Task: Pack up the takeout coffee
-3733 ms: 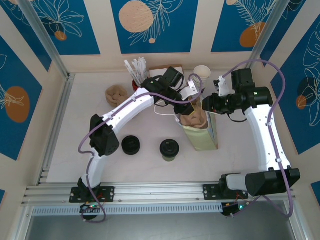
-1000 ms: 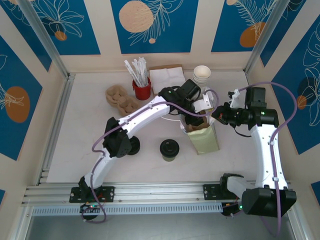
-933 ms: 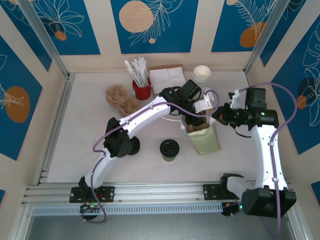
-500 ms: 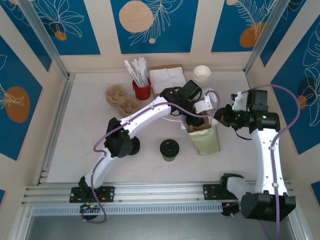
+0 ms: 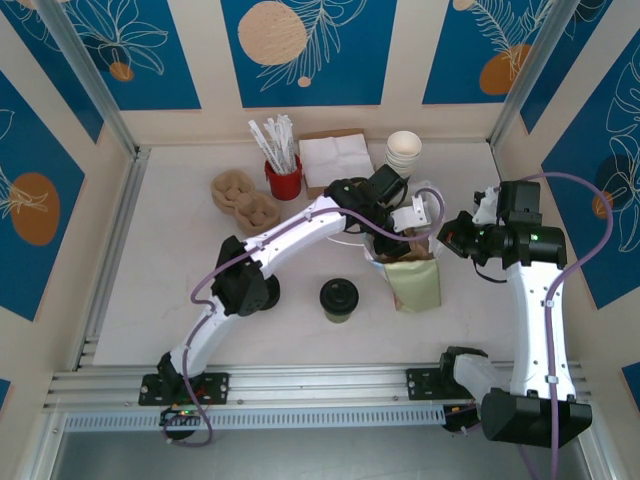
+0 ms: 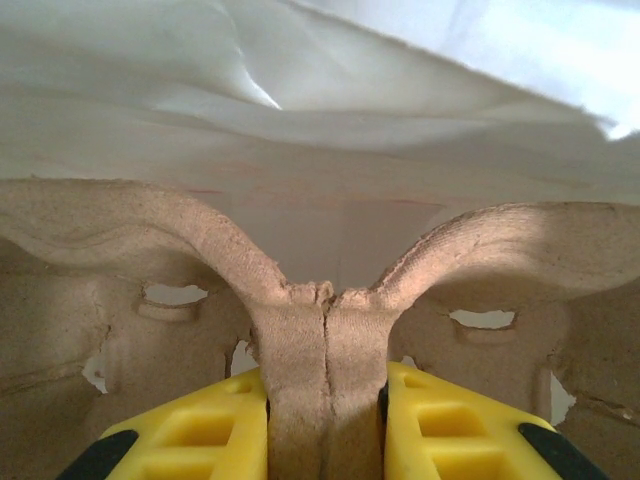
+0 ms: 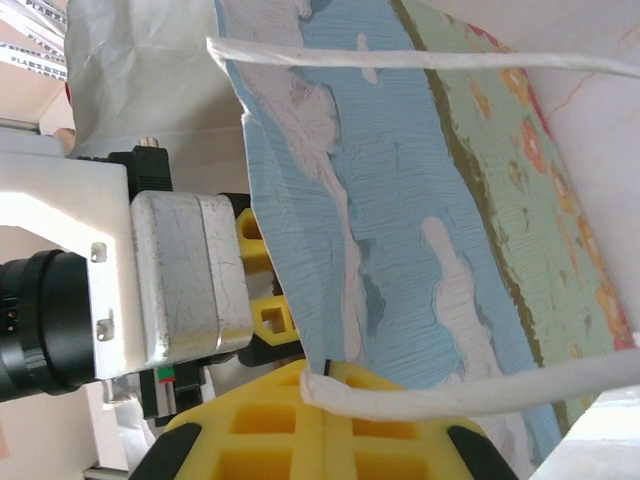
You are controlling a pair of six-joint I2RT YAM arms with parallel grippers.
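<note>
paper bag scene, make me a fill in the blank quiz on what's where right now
The pulp cup carrier is pinched by the ____ arm's yellow fingers. The right gripper is shut on the paper ____. The lidded coffee cup stands on the ____, outside the bag. The cup holding the stirrers is ____.
Missing words: left; bag; table; red.

The left arm and right arm are white shells linked by black joints, on black bases. A lilac cable loops back from behind each one's fingers. The left fingers and right fingers are yellow plastic with square moulded pockets and black outer corners.
</note>
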